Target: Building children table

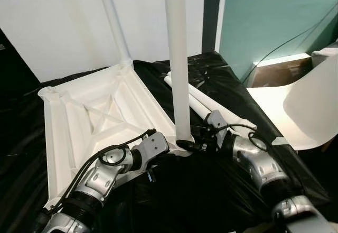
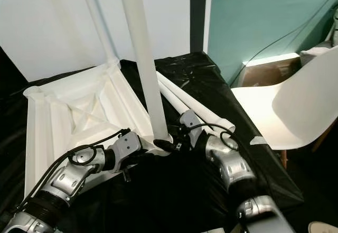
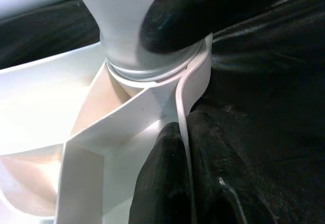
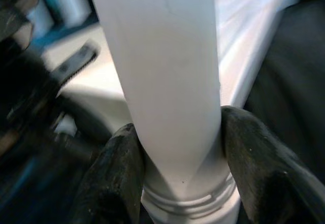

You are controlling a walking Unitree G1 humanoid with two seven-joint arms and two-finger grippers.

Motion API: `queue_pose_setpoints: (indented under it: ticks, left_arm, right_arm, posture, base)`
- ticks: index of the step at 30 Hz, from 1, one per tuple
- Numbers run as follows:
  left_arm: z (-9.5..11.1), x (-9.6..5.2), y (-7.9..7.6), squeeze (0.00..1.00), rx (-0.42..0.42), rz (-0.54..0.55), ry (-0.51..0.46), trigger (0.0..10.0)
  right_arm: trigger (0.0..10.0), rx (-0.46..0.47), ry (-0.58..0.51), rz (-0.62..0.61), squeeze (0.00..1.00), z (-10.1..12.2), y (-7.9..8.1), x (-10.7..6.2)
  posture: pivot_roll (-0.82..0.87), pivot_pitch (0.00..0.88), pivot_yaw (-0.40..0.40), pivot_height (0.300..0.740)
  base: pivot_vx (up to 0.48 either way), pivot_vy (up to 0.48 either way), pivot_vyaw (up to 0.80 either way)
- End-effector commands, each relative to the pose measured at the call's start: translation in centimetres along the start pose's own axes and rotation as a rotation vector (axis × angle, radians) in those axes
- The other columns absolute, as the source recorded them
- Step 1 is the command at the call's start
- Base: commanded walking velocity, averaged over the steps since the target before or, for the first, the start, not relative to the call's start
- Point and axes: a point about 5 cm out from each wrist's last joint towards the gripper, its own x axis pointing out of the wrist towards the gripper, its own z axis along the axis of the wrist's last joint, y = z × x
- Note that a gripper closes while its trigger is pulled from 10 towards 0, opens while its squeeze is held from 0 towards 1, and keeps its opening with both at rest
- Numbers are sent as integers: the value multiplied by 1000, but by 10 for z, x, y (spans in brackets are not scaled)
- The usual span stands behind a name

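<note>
Surroundings: a white chair stands just beside the work surface on the robot's right; behind it a teal wall with a dark cable hanging across it; a white panel stands at the back; a black plastic sheet covers the surface, wrinkled and glossy
In the way: two spare legs lie side by side on the sheet, just behind the right arm, touching each other
Tabletop: white plastic tabletop lies upside down on the sheet, ribbed underside up with crossed braces in the middle; tilted toward the robot's left
Far leg: a white leg stands upright in the far corner socket
Near leg: a white round leg stands upright in the corner nearest the robot, its threaded foot in the socket; a thin band of thread shows above the socket rim
Left gripper: at that near corner; jaws narrow, pinching the tabletop's corner wall just under the socket, one finger inside, one outside
Right gripper: jaws closed around the near leg's base, one black pad on each side just above the thread
</note>
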Motion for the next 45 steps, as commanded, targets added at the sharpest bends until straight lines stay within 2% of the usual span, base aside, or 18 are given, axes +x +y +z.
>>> queue_pose_setpoints:
  ticks: [1,6,10,12,13,14,15,16,17,23,24,25,26,30,31,32,39,45]
  left_arm:
    - [-41,15,-39,0,-140,-169,118,10000]
    - [-42,14,-39,0,-139,-170,121,10000]
    - [-42,15,-40,0,-141,-175,120,10000]
    - [-42,16,-42,0,-142,-179,120,10000]
    - [-42,16,-42,0,-142,-179,120,10000]
    - [-42,16,-42,0,-143,-180,119,10000]
    - [-42,16,-42,0,-143,-180,119,10000]
    - [-42,15,-41,0,-143,-180,120,10000]
    - [-42,14,-41,0,-142,-179,122,10000]
    - [-42,14,-40,0,-147,-180,123,10000]
    - [-42,15,-40,0,-149,-181,121,10000]
    - [-42,15,-40,0,-149,-181,121,10000]
    - [-41,16,-40,0,-151,-182,117,10000]
    - [-41,16,-41,0,-155,-181,114,10000]
    - [-41,16,-42,0,-157,-180,115,10000]
    - [-42,15,-42,0,-159,-179,117,10000]
    - [-44,14,-43,0,-164,-171,119,10000]
    - [-43,14,-44,0,-166,-170,118,10000]
  right_arm:
    - [0,-15,18,-100,0,-3,-3,-1]
    - [0,16,36,-179,0,-10,1,-4]
    - [0,28,13,-262,0,-8,-3,-2]
    - [0,13,-21,-362,0,-3,-7,-2]
    - [0,13,-21,-362,0,-3,-7,-2]
    - [4471,6,-19,-382,0,-3,-8,-3]
    - [4471,6,-19,-382,0,-3,-8,-3]
    - [10000,-8,-16,-372,329,-3,-9,-3]
    - [10000,-12,-21,-331,1000,-1,-8,-2]
    - [10000,-41,-26,-244,1000,4,-12,1]
    - [10000,-54,-20,-225,776,6,-15,3]
    - [10000,-54,-20,-225,776,6,-15,3]
    - [10000,-80,-33,-139,0,11,-14,5]
    - [10000,-119,-56,-36,0,18,-13,6]
    - [2353,-146,-55,7,0,21,-14,7]
    - [0,-157,-44,38,0,22,-16,8]
    - [0,-188,-7,35,0,27,-31,12]
    - [0,-155,-12,11,0,25,-29,11]
  posture:
    - [116,0,17,740]
    - [115,0,19,740]
    - [114,0,20,740]
    - [115,0,21,740]
    - [115,0,21,740]
    - [117,0,21,740]
    - [117,0,21,740]
    - [114,0,23,740]
    - [114,0,23,740]
    - [111,0,20,740]
    - [111,0,20,740]
    - [111,0,20,740]
    - [116,0,17,740]
    - [117,0,16,740]
    - [122,0,13,740]
    - [124,0,12,740]
    - [127,0,11,740]
    - [131,0,7,740]
  base:
    - [0,0,0]
    - [0,0,0]
    - [0,0,0]
    - [0,0,0]
    - [0,0,0]
    - [0,0,0]
    - [0,0,0]
    - [0,0,0]
    - [0,0,0]
    - [0,0,0]
    - [0,0,0]
    - [0,0,0]
    - [0,0,0]
    - [0,0,0]
    - [0,0,0]
    - [0,0,0]
    - [0,0,0]
    - [0,0,0]
